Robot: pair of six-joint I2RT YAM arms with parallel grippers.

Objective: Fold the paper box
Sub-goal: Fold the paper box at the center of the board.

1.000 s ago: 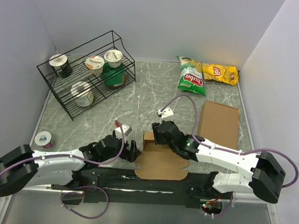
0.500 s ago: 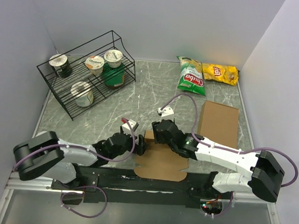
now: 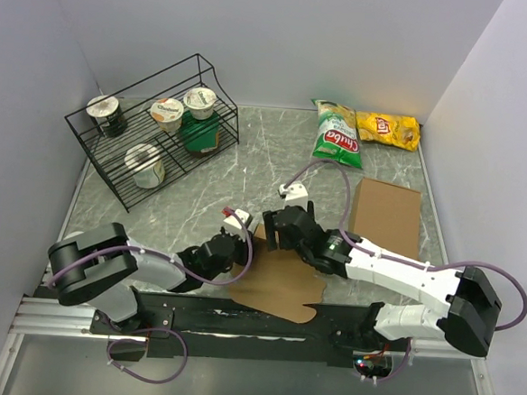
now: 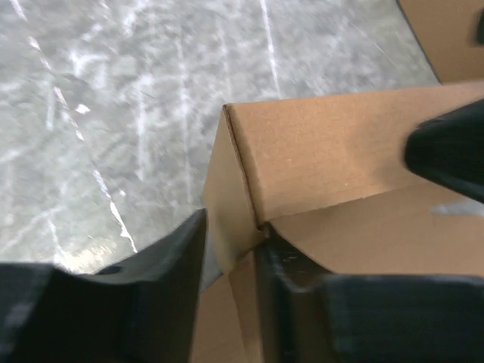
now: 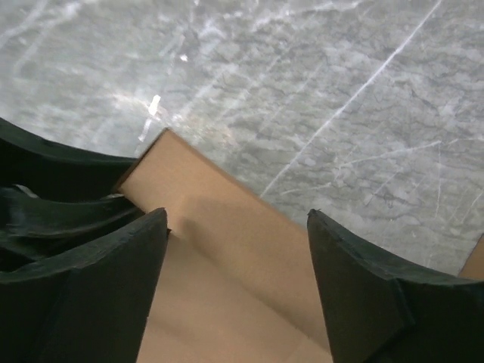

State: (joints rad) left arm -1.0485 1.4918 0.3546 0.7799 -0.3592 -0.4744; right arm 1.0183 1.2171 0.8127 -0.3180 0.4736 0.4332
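The grey marbled surface (image 3: 248,160) carries everything. The right arm (image 3: 403,278) lies low over it, stretched from its base at the near right towards the left, with its wrist at the middle. The left arm (image 3: 150,266) doubles back at its base at the near left and runs low along the near edge to the right, so both wrists meet at the middle.

A black wire rack (image 3: 150,144) holding cups stands at the far left, well apart from the arms.

The paper box (image 3: 280,285) lies mostly flat at the near middle between the arms, its near part over the black rail at the edge. Its far-left flap stands upright. A plain cardboard slab (image 3: 384,219) lies flat to the right, beyond the right forearm.

The right pincer (image 5: 236,223) is spread wide above the upright flap, one finger on each side, gripping nothing. The left pincer (image 4: 231,231) is almost closed, its fingers pinching the end of that flap.
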